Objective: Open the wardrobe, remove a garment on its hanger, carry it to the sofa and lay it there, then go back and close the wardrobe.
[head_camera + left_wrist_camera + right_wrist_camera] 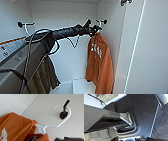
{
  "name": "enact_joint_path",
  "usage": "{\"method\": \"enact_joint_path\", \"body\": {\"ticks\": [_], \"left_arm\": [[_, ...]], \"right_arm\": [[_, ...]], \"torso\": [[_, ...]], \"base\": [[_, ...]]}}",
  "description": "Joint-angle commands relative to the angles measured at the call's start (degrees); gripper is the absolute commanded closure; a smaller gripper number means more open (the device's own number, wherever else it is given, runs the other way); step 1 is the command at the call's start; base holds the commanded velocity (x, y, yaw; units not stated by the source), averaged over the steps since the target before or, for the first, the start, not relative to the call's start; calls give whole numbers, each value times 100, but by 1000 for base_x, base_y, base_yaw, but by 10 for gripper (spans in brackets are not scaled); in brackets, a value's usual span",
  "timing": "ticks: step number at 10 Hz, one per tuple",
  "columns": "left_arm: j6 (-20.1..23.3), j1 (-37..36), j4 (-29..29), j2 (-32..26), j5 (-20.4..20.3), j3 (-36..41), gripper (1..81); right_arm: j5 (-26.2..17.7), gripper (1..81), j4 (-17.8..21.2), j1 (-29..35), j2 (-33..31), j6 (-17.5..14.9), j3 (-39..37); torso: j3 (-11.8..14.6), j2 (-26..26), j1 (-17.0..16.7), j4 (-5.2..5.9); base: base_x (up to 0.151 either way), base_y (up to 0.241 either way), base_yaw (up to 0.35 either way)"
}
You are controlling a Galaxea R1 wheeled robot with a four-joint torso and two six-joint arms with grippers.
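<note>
The wardrobe (65,15) stands open and I look into its white interior. The orange garment (100,61) with pale chest lettering hangs at the right on a white hanger (58,125). The hanger's hook is looped over a black-tipped hook (64,110). My left arm reaches in from the left, and my left gripper (94,30) sits at the hanger's neck, just above the garment's collar (18,125). Its dark fingertips (32,138) stand apart on either side of the neck, open, with the hanger still on its hook.
An olive-brown jacket (46,75) hangs low at the left, under my arm. A second black-tipped hook (21,24) is on the left wall. The open wardrobe door (152,50) is close on the right. In the right wrist view are the robot's base (125,126) and dark floor (142,109).
</note>
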Motion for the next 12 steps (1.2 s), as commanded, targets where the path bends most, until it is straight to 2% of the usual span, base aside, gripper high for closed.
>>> {"method": "enact_joint_path", "body": {"ticks": [1,2,4,9,10,11,12], "left_arm": [[-44,-956,-129,63,-251,-344,10],[-44,-868,-129,142,-294,-476,10],[-35,-806,-120,266,-629,-653,10],[-35,-859,-59,292,-795,-662,10],[-26,-859,-50,310,-796,-697,10],[-17,-833,-50,337,-796,-767,10],[-17,-824,-50,345,-857,-785,10]], "right_arm": [[-203,10,-23,208,21,10,17],[-203,10,-23,208,20,10,17],[-203,10,-23,208,30,10,17],[-203,10,-14,208,56,18,17],[-203,10,-5,208,56,18,17],[-203,10,3,208,56,18,17],[-203,10,3,208,65,18,17]], "torso": [[0,0,0,0],[0,0,0,0],[0,0,2,0],[0,0,0,0],[0,0,0,-149],[0,0,0,-438],[0,0,0,-64]], "base": [[0,0,0],[0,0,0],[0,0,0],[0,0,0],[0,0,0],[0,0,0],[0,0,0]]}}
